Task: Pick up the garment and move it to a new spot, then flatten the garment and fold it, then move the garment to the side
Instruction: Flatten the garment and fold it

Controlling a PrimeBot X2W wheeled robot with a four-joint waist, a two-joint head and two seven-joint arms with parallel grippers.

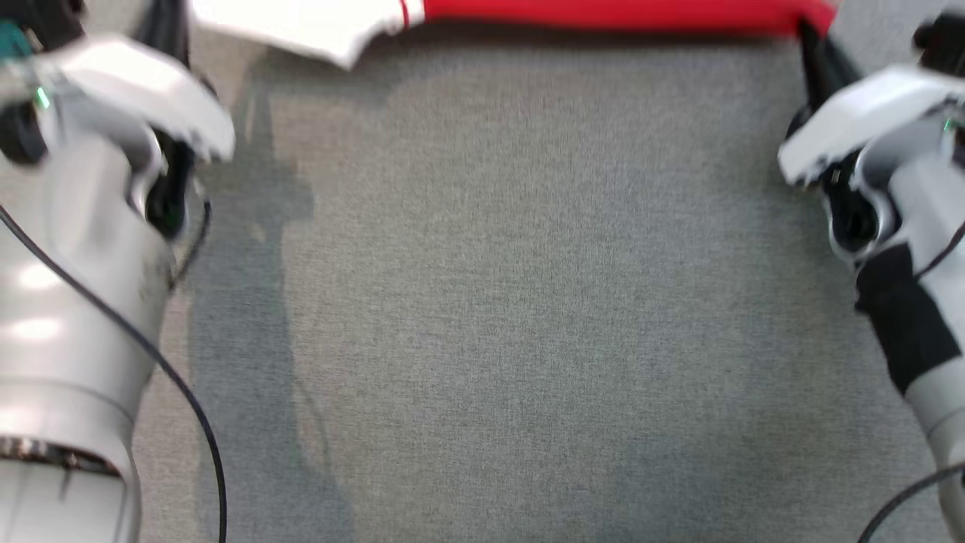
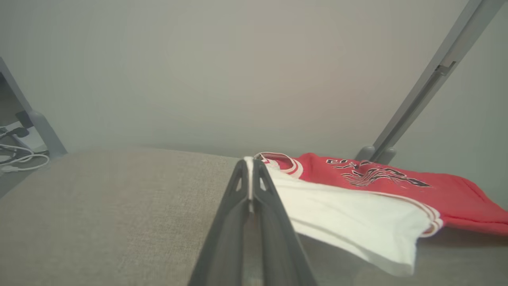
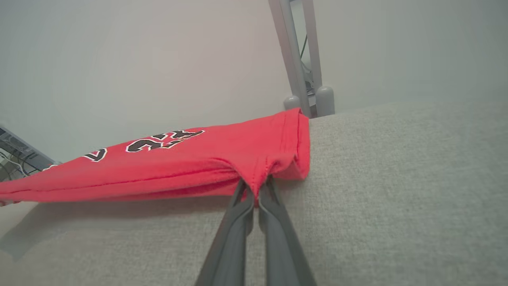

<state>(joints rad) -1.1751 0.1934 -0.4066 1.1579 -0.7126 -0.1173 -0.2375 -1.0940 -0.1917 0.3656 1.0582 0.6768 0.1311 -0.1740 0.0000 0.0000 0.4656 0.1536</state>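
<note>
You have the grey cloth-covered table [image 1: 482, 302] before you. The red-and-white garment [image 1: 603, 13] stretches along its far edge, held at both ends. Your left gripper [image 2: 250, 169] pinches a white fabric edge, and your right gripper [image 3: 254, 190] is clamped on the red hem.

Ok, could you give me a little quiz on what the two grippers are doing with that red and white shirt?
1. True or false: the right gripper is shut on a red edge of the shirt.
2. What does the left gripper pinch? A. the shirt's white part; B. a towel; C. nothing.
3. Fill in: the table is covered in ___ cloth.
Key: 1 true; 2 A; 3 grey.
</note>
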